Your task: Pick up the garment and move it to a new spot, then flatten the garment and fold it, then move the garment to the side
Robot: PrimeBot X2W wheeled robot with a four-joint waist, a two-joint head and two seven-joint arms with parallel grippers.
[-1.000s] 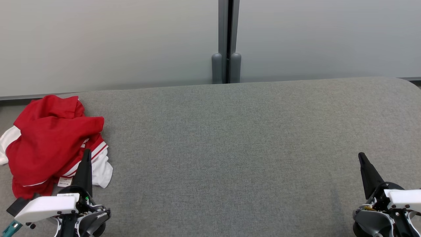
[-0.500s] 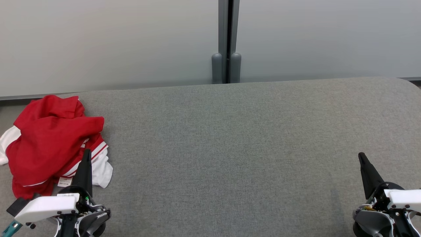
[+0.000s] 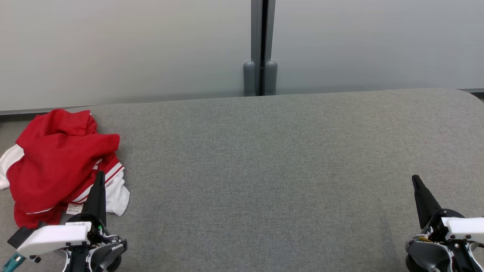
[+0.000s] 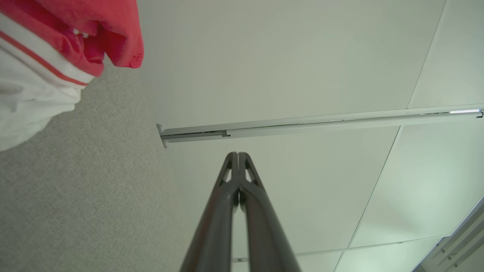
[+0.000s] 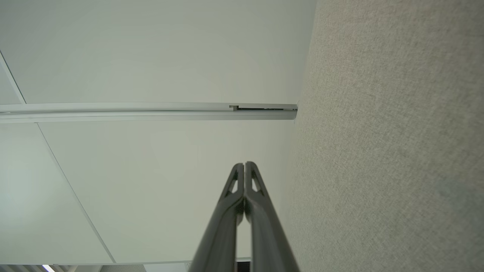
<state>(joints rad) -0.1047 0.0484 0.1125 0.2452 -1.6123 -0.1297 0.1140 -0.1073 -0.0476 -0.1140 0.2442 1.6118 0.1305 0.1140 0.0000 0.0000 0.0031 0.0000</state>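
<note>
Garment of red and white cloth (image 3: 56, 162) lies crumpled in a heap at the left end of a wide grey fabric-covered surface (image 3: 264, 170), reaching from near its far edge toward the near left corner, with a small label showing at its near side. The left gripper (image 3: 100, 174), with two long dark fingers, sits at the near left corner just beside the garment, clenched on nothing. The right gripper (image 3: 415, 177) sits at the near right corner, well apart from the garment, also clenched and empty. Pale grey wall panels (image 3: 132, 49) stand behind the far edge.
</note>
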